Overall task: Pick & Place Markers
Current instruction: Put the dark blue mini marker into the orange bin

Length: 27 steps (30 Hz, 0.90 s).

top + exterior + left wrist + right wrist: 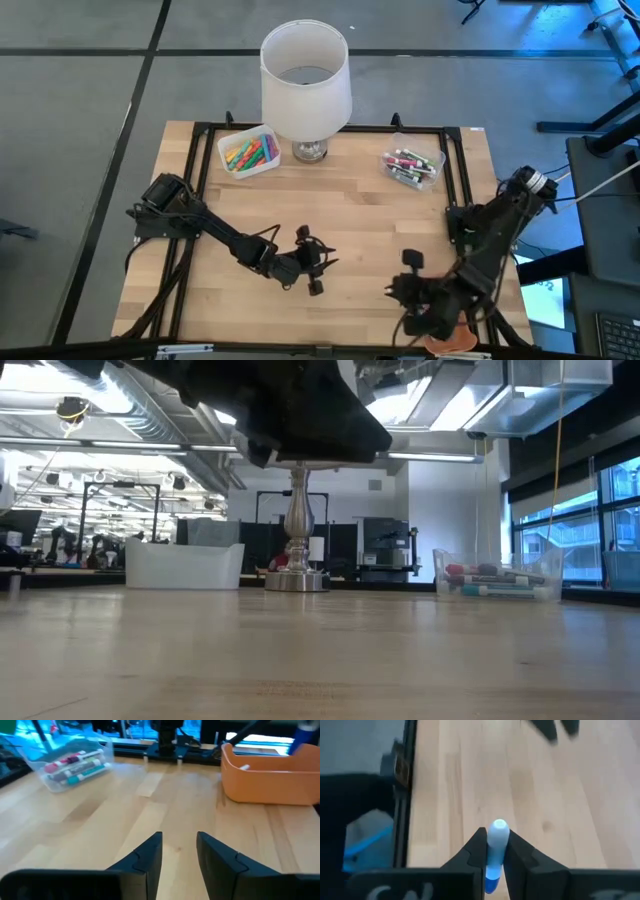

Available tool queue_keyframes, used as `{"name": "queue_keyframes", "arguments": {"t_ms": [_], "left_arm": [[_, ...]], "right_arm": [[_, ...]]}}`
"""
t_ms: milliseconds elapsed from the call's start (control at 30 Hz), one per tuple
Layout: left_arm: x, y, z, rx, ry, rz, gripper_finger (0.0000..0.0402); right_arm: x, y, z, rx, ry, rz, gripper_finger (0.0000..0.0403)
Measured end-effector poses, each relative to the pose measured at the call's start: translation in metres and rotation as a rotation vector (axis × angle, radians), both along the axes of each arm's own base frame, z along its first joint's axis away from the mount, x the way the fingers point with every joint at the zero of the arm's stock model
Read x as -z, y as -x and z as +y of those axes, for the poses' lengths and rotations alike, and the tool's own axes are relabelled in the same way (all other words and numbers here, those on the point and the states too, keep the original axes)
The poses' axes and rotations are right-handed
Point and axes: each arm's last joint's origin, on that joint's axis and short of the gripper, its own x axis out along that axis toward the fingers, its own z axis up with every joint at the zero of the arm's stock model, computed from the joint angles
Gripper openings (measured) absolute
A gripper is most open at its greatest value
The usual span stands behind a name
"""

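So the table lamp (305,85) at the back middle of the table (350,215) is my landmark here. Just to one side of its base, on the left arm's side, a white tray (249,151) is sitting with a pile of colourful markers (251,152) in it. On the other side of the base, a bit further off, a clear bin (411,165) is holding another handful of markers (405,166), mostly pink, green and dark ones.

The right gripper (492,851) is hanging well in front of the lamp, near the front edge on the right arm's side, and it's pinching a blue-and-white marker (494,845) between its fingers, white cap poking out forward. An orange tray (270,780) is sitting down at that same front corner, and going by the left wrist view something small and white is already lying in it, though I can't tell what.

The left gripper (179,851) is hovering in front of the lamp around mid-table, fingers spread apart with nothing between them, just bare wood underneath.

My read: one marker is in hand and needs dropping off, probably in that orange tray. Plenty of markers are still waiting in the two back containers, so this is looking early-to-middle, nowhere near finished.
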Motion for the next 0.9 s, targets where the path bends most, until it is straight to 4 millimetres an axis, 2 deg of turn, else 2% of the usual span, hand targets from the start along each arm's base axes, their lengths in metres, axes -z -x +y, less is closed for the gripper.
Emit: {"name": "queue_keyframes", "arguments": {"t_ms": [100, 233, 667, 900], "left_arm": [[0.001, -0.001, 0.001, 0.024, 0.009, 0.011, 0.0117], [0.001, -0.001, 0.001, 0.023, 0.008, 0.014, 0.0120], [0.004, 0.000, 0.003, 0.001, -0.016, 0.042, 0.0118], [0.006, 0.002, 0.004, -0.007, -0.031, 0.073, 0.0115]], "right_arm": [[0.001, 0.014, 0.002, 0.030, 0.002, 0.062, 0.0040], [0.001, 0.025, 0.005, 0.083, 0.006, 0.063, 0.0040], [0.003, 0.031, 0.006, 0.116, -0.044, 0.125, 0.0040], [0.008, 0.038, 0.014, 0.076, -0.104, 0.231, 0.0040]]}}
